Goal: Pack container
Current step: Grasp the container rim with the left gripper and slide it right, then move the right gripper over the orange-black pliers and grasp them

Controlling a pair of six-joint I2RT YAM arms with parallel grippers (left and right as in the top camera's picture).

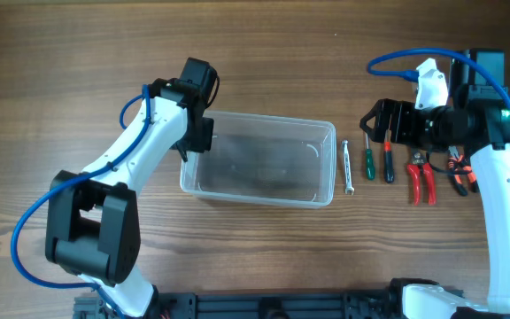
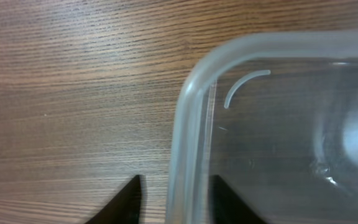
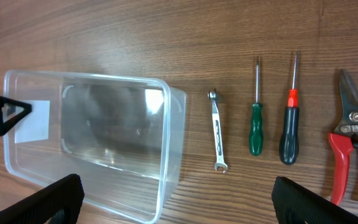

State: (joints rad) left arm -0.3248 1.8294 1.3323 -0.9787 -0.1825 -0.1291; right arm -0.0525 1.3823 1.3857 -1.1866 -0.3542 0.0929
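Observation:
The clear plastic container (image 1: 329,168) sits mid-table and holds nothing. My left gripper (image 1: 198,142) is at its left end, open. In the left wrist view the fingers (image 2: 176,186) straddle the container's rim (image 2: 194,93), one outside and one inside, with a gap on the outer side. My right gripper (image 1: 372,124) is open wide and empty, above the row of tools to the right of the container. In the right wrist view its fingers (image 3: 176,199) frame the container's right wall (image 3: 174,140) and the tools.
To the right of the container lie a small silver wrench (image 1: 348,166) (image 3: 217,129), a green screwdriver (image 1: 368,159) (image 3: 255,127), a red-and-black screwdriver (image 1: 388,162) (image 3: 289,127), red-handled cutters (image 1: 421,177) (image 3: 353,143) and orange-handled pliers (image 1: 459,173).

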